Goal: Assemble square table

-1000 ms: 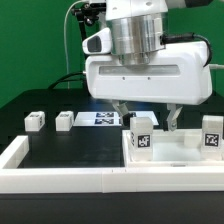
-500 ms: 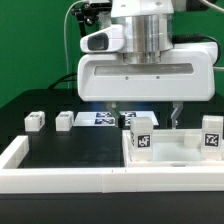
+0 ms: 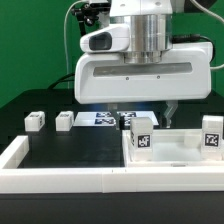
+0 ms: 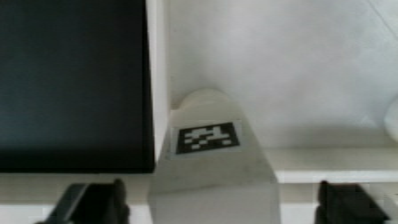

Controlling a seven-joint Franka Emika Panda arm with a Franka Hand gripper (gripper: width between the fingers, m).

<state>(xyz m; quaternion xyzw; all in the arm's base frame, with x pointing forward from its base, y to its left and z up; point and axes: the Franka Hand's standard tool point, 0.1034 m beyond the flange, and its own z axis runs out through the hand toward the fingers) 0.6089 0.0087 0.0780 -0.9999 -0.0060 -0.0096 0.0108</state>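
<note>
The white square tabletop (image 3: 170, 152) lies at the exterior view's front right, against the rail. Two tagged white legs stand on it, one at its left corner (image 3: 142, 135) and one at its right (image 3: 212, 136). Two more leg blocks (image 3: 35, 121) (image 3: 66, 120) lie on the black table at the left. My gripper (image 3: 141, 114) hangs open just above and behind the left standing leg. In the wrist view the tagged leg (image 4: 210, 145) sits between my dark fingertips (image 4: 98, 203), and the gripper (image 4: 222, 203) holds nothing.
The marker board (image 3: 103, 118) lies on the black table behind the gripper. A long white rail (image 3: 60, 176) borders the table's front and left. A green wall stands behind. In the wrist view the tabletop's white surface (image 4: 285, 60) meets the black table (image 4: 71, 80).
The gripper has shifted a little toward the exterior view's left and stays open. The legs and tabletop have not moved.
</note>
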